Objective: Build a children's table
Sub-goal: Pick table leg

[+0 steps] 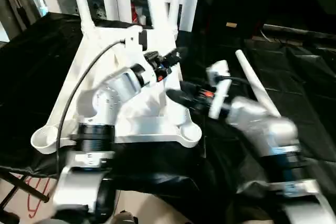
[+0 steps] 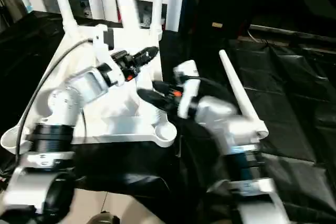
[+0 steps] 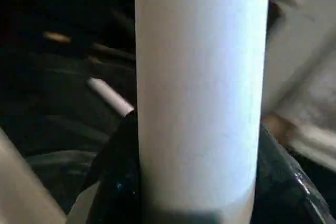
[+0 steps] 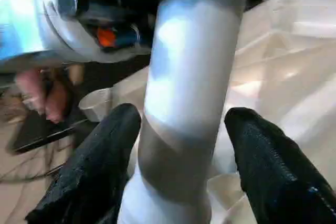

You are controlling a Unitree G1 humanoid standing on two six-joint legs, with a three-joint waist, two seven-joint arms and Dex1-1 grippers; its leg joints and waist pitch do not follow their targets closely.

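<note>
The big white table top (image 1: 131, 114) lies upside down on the black cloth (image 1: 294, 77), with its ribs facing up. Two legs already stand up from its far corners. A third leg (image 1: 157, 9) is held up over the near right corner of the top, and both grippers are at it. One more spare leg (image 1: 257, 85) lies on the cloth, well apart to the right.

The left gripper (image 1: 167, 59) hugs the standing leg tight between its black fingers (image 3: 113, 182). The right gripper (image 1: 178, 97) has its fingers (image 4: 94, 171) apart on each side of the leg, not pressing it.

The leg could tip over if the left gripper slips, because the right one is loose. The light top could slide on the smooth cloth if the arms push sideways. The black cable (image 1: 84, 77) could catch on a leg.
</note>
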